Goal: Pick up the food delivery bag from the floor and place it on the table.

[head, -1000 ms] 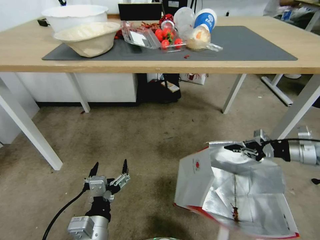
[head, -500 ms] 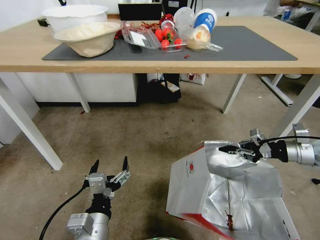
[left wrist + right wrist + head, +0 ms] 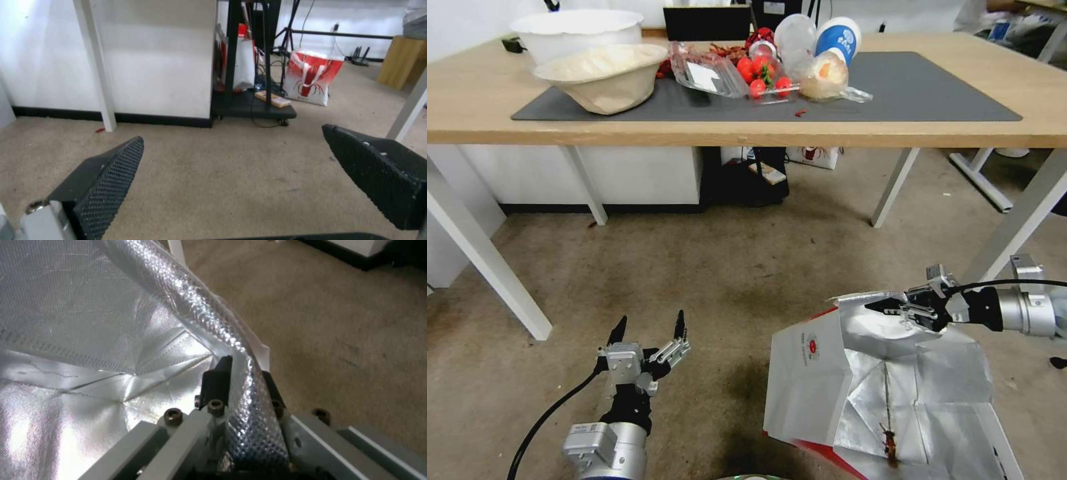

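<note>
The food delivery bag hangs tilted at the lower right, its mouth open and its silver foil lining facing up. Its white side carries a small red logo. My right gripper is shut on the bag's upper rim. In the right wrist view the foil rim is pinched between the fingers. My left gripper is open low over the floor at the lower left, with nothing between its fingers. The light-wood table with its dark grey mat stands ahead.
Bowls, food packs and a blue-and-white cup crowd the mat's left and middle. White table legs stand ahead and at both sides. A black cart and another red-and-white bag sit under the table.
My right gripper has shifted a little to the left with the bag's rim, and the bag has swung left with it. The left gripper has barely moved.
</note>
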Tool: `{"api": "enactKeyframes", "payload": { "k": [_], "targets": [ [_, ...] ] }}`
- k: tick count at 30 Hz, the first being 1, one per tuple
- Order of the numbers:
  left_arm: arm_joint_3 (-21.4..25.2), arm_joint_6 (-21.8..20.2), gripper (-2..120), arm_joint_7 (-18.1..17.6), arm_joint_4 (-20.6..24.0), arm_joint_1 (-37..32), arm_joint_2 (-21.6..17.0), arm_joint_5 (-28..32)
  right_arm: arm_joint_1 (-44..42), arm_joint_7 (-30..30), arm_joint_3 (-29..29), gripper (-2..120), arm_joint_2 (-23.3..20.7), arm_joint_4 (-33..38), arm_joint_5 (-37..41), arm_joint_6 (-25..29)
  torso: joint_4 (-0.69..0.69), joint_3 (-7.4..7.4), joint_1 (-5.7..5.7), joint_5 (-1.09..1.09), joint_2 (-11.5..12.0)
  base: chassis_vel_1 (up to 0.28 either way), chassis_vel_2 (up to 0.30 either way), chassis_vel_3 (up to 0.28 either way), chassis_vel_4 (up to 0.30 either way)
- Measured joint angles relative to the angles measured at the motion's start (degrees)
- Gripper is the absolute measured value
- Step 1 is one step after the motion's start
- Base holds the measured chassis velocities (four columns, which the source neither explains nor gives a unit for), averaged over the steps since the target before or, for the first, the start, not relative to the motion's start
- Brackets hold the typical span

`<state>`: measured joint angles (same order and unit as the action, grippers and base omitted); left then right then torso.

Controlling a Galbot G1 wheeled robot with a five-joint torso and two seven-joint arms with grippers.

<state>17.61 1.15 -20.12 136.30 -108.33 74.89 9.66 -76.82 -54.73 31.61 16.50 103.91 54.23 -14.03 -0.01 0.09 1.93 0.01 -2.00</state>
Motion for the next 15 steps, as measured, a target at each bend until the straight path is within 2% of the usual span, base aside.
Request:
{"api": "enactKeyframes", "payload": {
  "k": [11, 15],
  "targets": [
    [-0.42, -0.25, 100, -0.14, 0.97, -0.82, -0.12, 0.17, -2.06, 0.16, 1.56, 0, 0.05, 0.71, -0.08, 0.3, 0.0, 0.06, 0.01, 0.0, -0.06, 0.0, 0.0, 0.0, 0.0],
    [-0.72, -0.64, 100, -1.11, 1.29, -1.01, -0.09, 1.04, -3.13, 0.22, 2.5, 0, 0.03, 1.22, 0.18, 0.5, 0.01, 1.02, 0.02, -0.01, -1.05, 0.0, 0.0, 0.0, 0.0]
  ]
}}
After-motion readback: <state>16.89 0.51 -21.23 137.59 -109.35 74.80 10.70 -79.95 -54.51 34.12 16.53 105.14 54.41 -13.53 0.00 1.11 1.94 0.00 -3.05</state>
